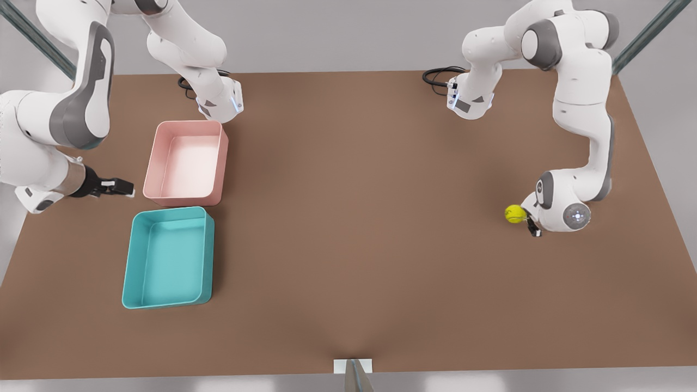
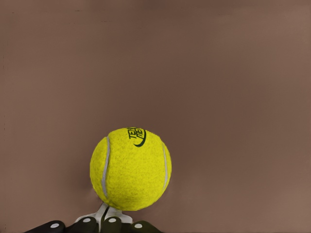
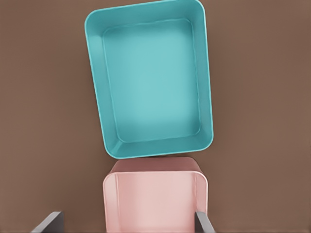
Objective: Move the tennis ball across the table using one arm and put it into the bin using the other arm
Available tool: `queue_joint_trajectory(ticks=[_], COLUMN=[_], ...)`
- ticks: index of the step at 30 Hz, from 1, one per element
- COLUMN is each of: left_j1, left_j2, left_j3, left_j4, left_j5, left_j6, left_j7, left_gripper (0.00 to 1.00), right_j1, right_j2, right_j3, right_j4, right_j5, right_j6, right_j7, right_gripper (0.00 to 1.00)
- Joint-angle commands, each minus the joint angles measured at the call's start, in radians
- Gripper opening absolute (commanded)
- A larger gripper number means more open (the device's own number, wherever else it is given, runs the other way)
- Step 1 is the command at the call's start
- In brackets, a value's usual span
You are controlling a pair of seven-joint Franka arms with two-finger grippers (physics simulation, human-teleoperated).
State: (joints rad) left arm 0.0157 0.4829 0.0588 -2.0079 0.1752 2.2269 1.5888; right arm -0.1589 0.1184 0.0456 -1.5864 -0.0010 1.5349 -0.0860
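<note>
The tennis ball (image 1: 514,213) lies on the brown table (image 1: 370,228) at the front view's right. My left gripper (image 1: 532,226) is low beside it, on the side away from the bins. In the left wrist view the ball (image 2: 130,169) sits just beyond the fingertips (image 2: 102,213), which stand close together, shut, with nothing between them. The teal bin (image 1: 169,257) rests at the front view's left and holds nothing (image 3: 150,82). My right gripper (image 1: 117,187) waits to the left of the two trays, fingers (image 3: 48,222) spread open.
A pink tray (image 1: 186,163) stands right behind the teal bin, almost touching it (image 3: 155,201). Both arm bases and a black cable (image 1: 438,76) are at the table's far edge. A wide stretch of bare tabletop separates the ball from the trays.
</note>
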Motion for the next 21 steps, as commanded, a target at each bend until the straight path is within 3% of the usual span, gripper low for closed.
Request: queue_joint_trajectory(ticks=[1, 2, 3, 4, 7, 11, 13, 16, 18, 19, 20, 21], left_j1=[-0.192, -0.195, -0.099, -0.048, 0.030, -0.108, -0.175, -0.194, -0.209, -0.212, -0.209, -0.211], left_j2=[-0.088, -0.105, -0.073, -0.038, -0.032, -0.101, -0.127, -0.129, -0.158, -0.168, -0.175, -0.207], left_j3=[-0.045, -0.086, -0.018, 0.009, 0.009, 0.013, 0.015, -0.022, -0.103, -0.132, -0.129, -0.128], left_j4=[0.004, 0.056, 0.162, 0.161, 0.161, 0.213, 0.349, 0.635, 0.713, 0.732, 0.739, 0.727], left_j5=[-0.052, -0.135, -0.533, -0.600, -0.603, -0.349, -0.209, -0.192, -0.171, -0.119, -0.120, -0.207], left_j6=[-0.102, -0.159, -0.326, -0.332, -0.329, -0.365, -0.558, -0.904, -0.949, -1.026, -1.055, -0.933], left_j7=[-1.012, -1.219, -1.215, -1.058, -1.050, -1.328, -1.513, -1.723, -2.003, -2.035, -2.131, -2.395], left_gripper=[0.21, 0.21, 0.21, 0.21, 0.21, 0.21, 0.21, 0.21, 0.34, 0.97, 1.00, 1.00], right_j1=[0.001, 0.001, -0.001, -0.001, -0.001, -0.001, -0.001, -0.001, -0.001, -0.001, -0.001, -0.001], right_j2=[-0.011, -0.016, -0.017, -0.016, -0.011, -0.009, -0.008, -0.006, -0.006, -0.006, -0.006, -0.006], right_j3=[0.000, -0.001, -0.001, -0.001, -0.001, -0.001, -0.001, -0.001, -0.001, -0.001, -0.001, -0.001], right_j4=[-0.018, -0.018, -0.018, -0.018, -0.018, -0.018, -0.018, -0.020, -0.020, -0.020, -0.020, -0.020], right_j5=[-0.004, -0.004, -0.004, -0.004, -0.004, -0.002, -0.002, -0.001, -0.001, -0.001, -0.001, -0.001], right_j6=[0.039, 0.036, 0.031, 0.033, 0.033, 0.033, 0.033, 0.033, 0.033, 0.033, 0.033, 0.033], right_j7=[-0.001, -0.001, -0.003, -0.003, -0.003, -0.003, -0.001, -0.001, -0.001, -0.001, -0.001, -0.003], right_gripper=[1.00, 1.00, 1.00, 1.00, 1.00, 1.00, 1.00, 1.00, 1.00, 1.00, 1.00, 1.00])
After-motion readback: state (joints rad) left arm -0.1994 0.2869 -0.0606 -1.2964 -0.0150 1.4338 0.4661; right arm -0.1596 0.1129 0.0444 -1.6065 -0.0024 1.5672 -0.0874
